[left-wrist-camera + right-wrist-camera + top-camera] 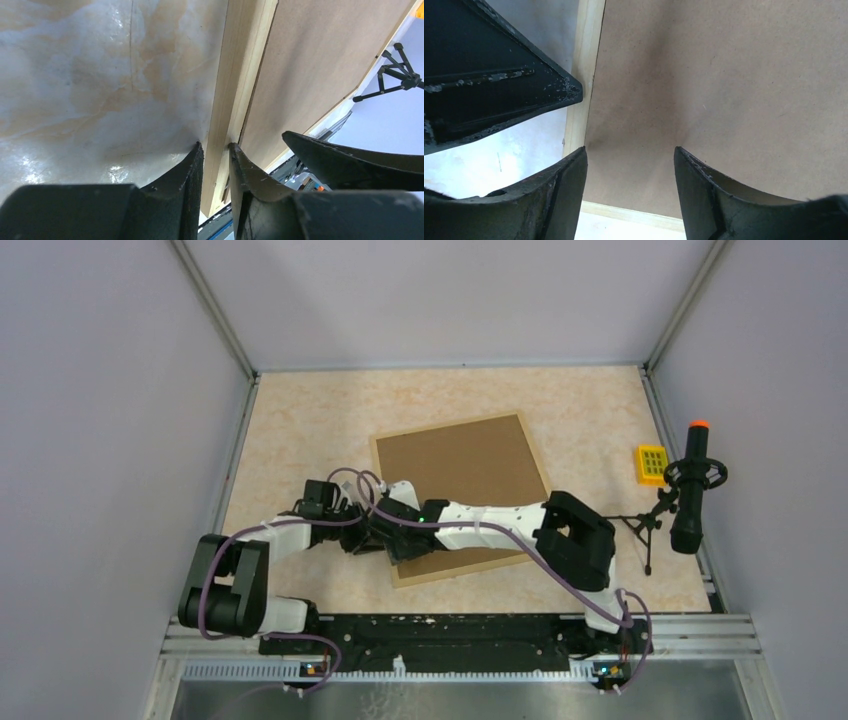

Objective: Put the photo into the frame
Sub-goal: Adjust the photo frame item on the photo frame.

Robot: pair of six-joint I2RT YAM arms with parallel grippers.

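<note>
From above, the frame [447, 426] lies flat near the middle of the marbled bench [300, 430], turned a little askew, with its brown backing board [460, 465] facing up. The left arm [280, 535] and the right arm [490, 520] both reach to the frame's near-left corner, where their wrists crowd together over the wood. Off at the right edge of the bench sit a small yellow block [652, 463] and a black handle with an orange tip [692, 490] on a little tripod [645, 525], well apart from the frame.

In the left wrist view, the left fingers [187, 180] straddle the frame's pale wooden rail [235, 75] and are closed in on it. One tip is against the outer side by the bench, the other against the inner side by the backing board. One of the right fingers [360, 165] shows as a dark shape just beside them.

In the right wrist view, the right fingers [559, 195] stand apart over the backing board, close to the frame's corner and holding nothing. One tip is near the rail and the other is further in over the board. A black finger of the other arm juts in from the upper left, over the rail.
</note>
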